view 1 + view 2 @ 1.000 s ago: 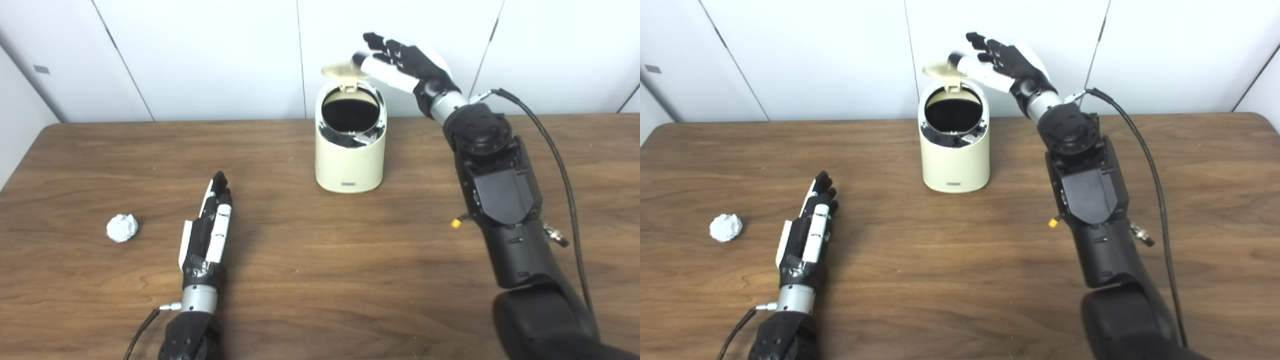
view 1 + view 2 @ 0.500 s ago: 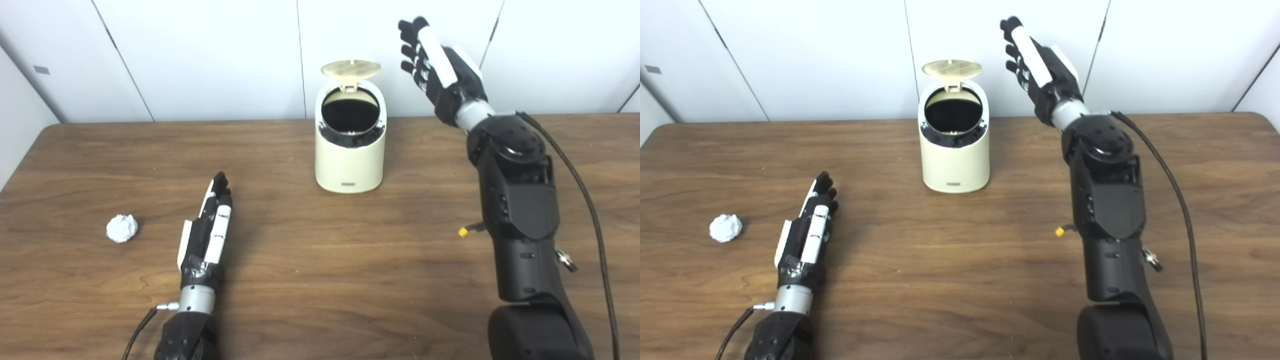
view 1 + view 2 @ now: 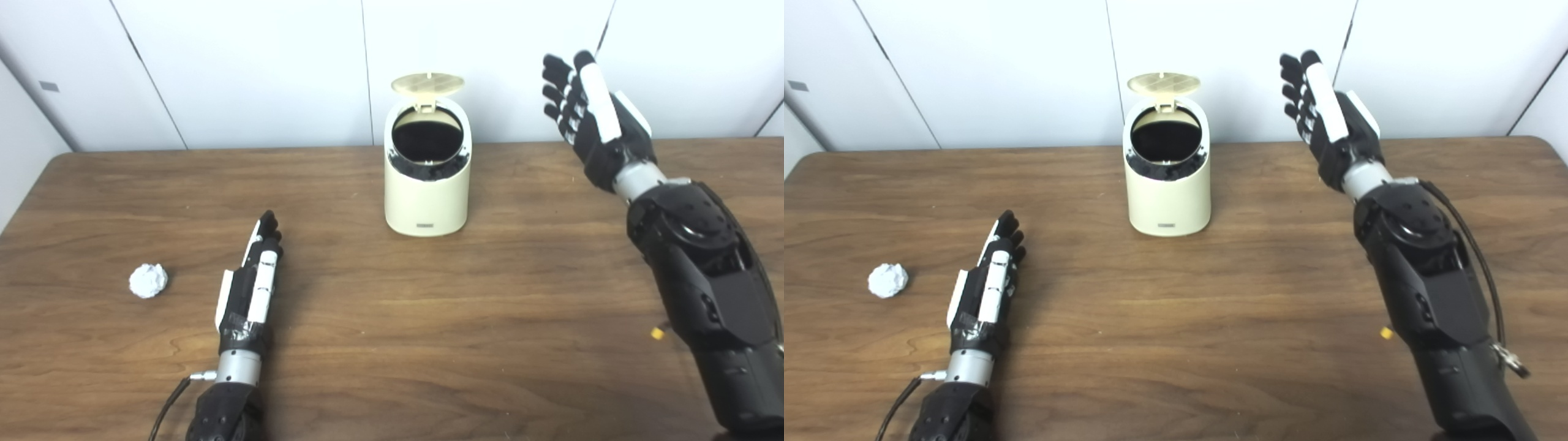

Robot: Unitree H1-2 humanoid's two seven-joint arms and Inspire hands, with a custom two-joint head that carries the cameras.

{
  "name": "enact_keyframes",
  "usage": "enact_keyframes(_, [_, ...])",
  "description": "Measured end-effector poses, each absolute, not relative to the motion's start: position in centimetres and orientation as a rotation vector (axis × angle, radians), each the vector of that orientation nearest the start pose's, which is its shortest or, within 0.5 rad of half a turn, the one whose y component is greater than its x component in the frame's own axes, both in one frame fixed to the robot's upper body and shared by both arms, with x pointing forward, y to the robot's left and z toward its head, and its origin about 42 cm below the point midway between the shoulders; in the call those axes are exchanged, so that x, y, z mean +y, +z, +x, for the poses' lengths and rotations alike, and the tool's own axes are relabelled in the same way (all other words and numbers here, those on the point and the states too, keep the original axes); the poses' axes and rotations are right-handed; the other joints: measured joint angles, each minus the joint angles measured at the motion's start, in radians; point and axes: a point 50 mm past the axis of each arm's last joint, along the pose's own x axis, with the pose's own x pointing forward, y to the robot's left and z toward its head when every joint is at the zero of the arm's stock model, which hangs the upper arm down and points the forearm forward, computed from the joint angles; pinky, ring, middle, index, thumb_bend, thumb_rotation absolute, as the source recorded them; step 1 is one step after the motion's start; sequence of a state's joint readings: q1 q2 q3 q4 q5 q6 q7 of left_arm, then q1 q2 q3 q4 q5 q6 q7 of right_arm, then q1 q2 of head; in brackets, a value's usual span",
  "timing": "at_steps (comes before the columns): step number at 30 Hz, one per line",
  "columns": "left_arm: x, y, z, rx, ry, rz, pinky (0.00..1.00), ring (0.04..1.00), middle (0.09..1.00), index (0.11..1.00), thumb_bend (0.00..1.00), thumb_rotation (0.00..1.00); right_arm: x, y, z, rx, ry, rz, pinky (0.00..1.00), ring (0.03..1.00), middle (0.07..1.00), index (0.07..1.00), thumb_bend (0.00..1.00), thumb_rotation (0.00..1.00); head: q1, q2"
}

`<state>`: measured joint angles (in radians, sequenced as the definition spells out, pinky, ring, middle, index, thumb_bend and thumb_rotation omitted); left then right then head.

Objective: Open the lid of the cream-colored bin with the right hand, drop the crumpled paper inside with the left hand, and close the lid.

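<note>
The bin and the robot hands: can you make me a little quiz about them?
1. True or false: the lid of the cream bin stands open.
2. Where is the crumpled paper? A) inside the bin B) on the table, on the outer side of the left hand C) in the right hand
3. Fill in: the right hand is raised in the air and holds ____.

Key: 1 true; 2 B; 3 nothing.

A brown tabletop (image 3: 392, 343) with wood grain and rounded far corners fills most of the view, and behind it stands a white panelled wall (image 3: 245, 67) with thin dark seams and a small grey plate (image 3: 48, 86) at left.
</note>
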<state>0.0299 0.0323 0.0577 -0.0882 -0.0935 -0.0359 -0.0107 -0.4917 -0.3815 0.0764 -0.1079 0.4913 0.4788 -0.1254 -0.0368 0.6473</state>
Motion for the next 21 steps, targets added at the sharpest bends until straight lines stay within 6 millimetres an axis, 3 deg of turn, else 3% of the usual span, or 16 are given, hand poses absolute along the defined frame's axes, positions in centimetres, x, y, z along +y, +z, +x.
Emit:
enact_keyframes(5, [23.8,11.5,27.4,-0.097,0.05,-0.057,1.0,1.0,1.0,1.0,0.35,0.86,-28.0,24.3,38.8,-0.01,0.15,0.058,1.0,1.0,1.0,0.958,0.62,0.91,-0.009,0.005])
enact_keyframes(10, [24.1,11.5,27.4,-0.096,0.055,-0.055,1.0,1.0,1.0,1.0,0.34,0.89,-28.1,21.0,36.8,0.002,0.115,0.089,1.0,1.0,1.0,0.938,0.57,0.99,-0.008,0.012])
enact_keyframes(21, [24.3,11.5,27.4,-0.095,0.057,-0.061,1.0,1.0,1.0,1.0,0.38,0.94,-28.0,15.7,35.2,-0.105,0.042,0.087,1.0,1.0,0.992,0.954,0.67,1.0,-0.014,0.029])
